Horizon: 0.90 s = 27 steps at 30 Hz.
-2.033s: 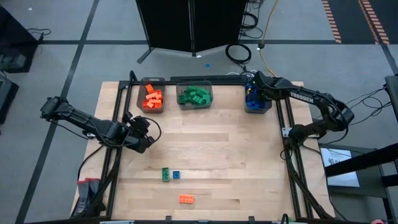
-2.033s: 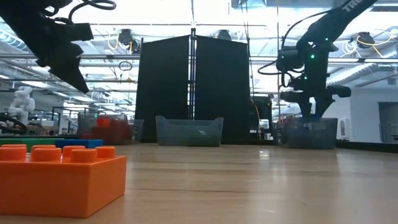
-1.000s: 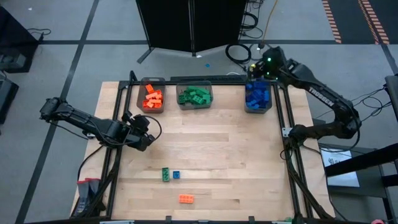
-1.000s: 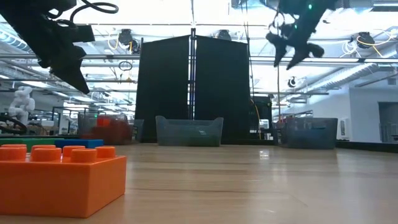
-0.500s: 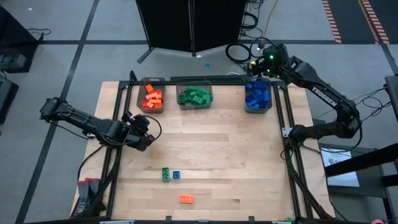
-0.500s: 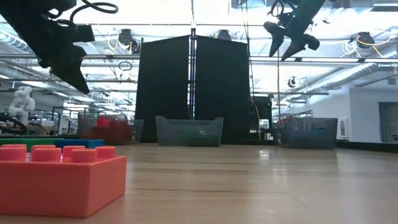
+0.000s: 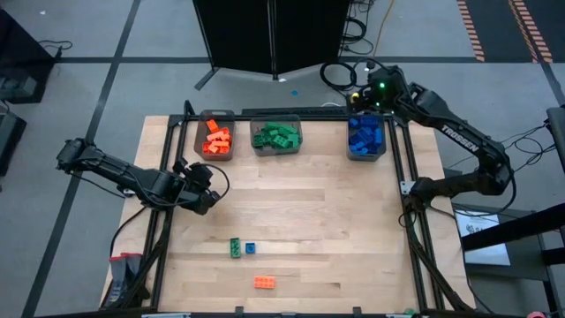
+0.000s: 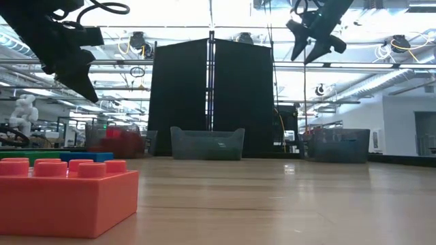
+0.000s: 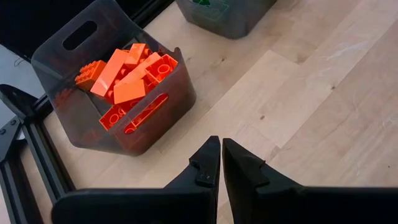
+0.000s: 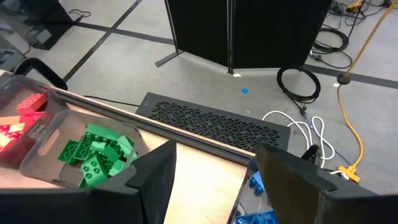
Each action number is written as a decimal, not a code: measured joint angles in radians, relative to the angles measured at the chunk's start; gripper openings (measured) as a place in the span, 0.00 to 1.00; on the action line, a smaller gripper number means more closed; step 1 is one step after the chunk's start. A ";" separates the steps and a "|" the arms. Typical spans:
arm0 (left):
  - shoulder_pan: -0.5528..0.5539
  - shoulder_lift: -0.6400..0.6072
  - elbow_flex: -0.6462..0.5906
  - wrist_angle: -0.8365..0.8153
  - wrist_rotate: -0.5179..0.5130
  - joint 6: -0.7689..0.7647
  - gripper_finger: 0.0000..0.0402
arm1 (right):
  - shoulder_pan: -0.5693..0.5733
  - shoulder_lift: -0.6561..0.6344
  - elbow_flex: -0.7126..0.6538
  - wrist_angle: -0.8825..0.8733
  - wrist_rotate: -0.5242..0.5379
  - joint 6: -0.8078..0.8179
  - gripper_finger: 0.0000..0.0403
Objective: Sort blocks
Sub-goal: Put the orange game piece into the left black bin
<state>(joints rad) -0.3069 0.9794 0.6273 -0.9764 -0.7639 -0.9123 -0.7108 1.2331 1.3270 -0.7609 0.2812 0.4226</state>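
Right claw hangs high at about one o'clock over the counter, above the far edge of the bin of blue blocks, jaws spread apart with nothing between them. From the low camera it sits well up near the ceiling lights. Left claw waits at nine o'clock, well above the wood, its fingers pressed together and empty, pointing toward the bin of orange blocks at eleven o'clock. Green blocks fill the middle bin at twelve. Three strays lie loose on the counter toward six o'clock: a green block with a small blue block just beside it, and an orange block nearer the front edge, looming large in the low camera.
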 joint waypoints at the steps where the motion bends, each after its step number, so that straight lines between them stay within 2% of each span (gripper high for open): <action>1: 0.000 0.000 0.000 0.000 0.000 0.000 0.06 | 0.004 0.000 0.000 0.000 0.000 0.004 0.54; 15: 0.000 0.000 0.000 0.000 0.000 0.000 0.06 | 0.104 0.000 0.000 0.050 0.000 0.063 0.54; 20: 0.000 0.000 0.000 0.003 0.000 -0.002 0.06 | 0.183 0.001 0.000 0.092 -0.007 0.045 0.54; 27: 0.000 0.000 0.000 0.042 -0.001 -0.002 0.06 | 0.351 0.021 0.000 0.166 -0.114 -0.015 0.54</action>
<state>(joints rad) -0.3065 0.9794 0.6275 -0.9340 -0.7651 -0.9145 -0.3594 1.2540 1.3270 -0.5953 0.1673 0.4077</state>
